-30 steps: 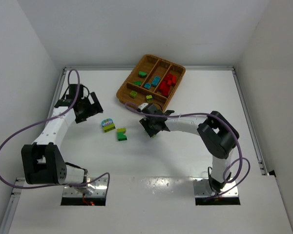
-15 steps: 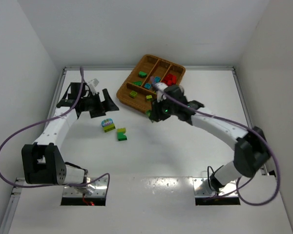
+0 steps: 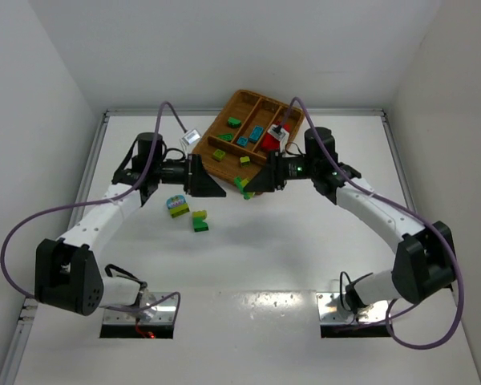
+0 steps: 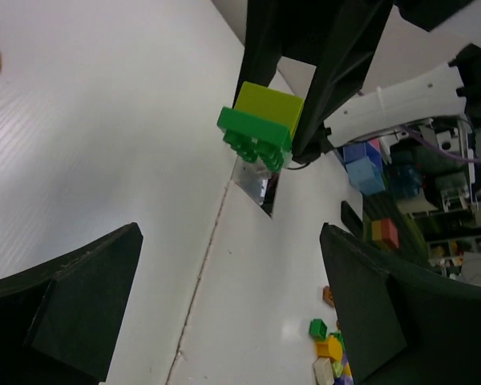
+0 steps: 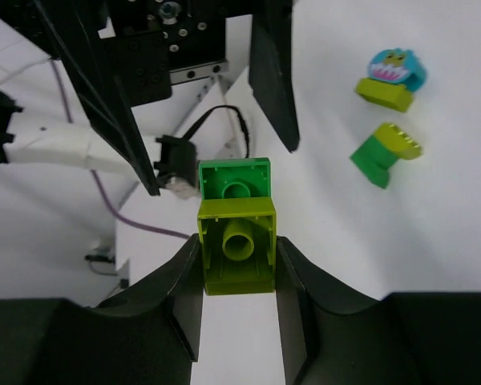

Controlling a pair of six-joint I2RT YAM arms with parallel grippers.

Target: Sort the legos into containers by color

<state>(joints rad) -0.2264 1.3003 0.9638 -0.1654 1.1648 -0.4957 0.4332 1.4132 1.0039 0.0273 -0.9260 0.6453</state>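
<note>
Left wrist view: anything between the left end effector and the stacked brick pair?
Nothing visible. The brick pair, clamped in the right end effector, faces the open left end effector across bare air.

- The right gripper presses its dark fingers against both sides of a lime-yellow brick.
- A green brick is joined to that brick's far end.
- Facing them, just beyond, is the left gripper, its black fingers spread wide.
- A light blue toothy-faced piece and a green and lime piece sit near each other on the white surface.
- A purple cable loops across.
</note>
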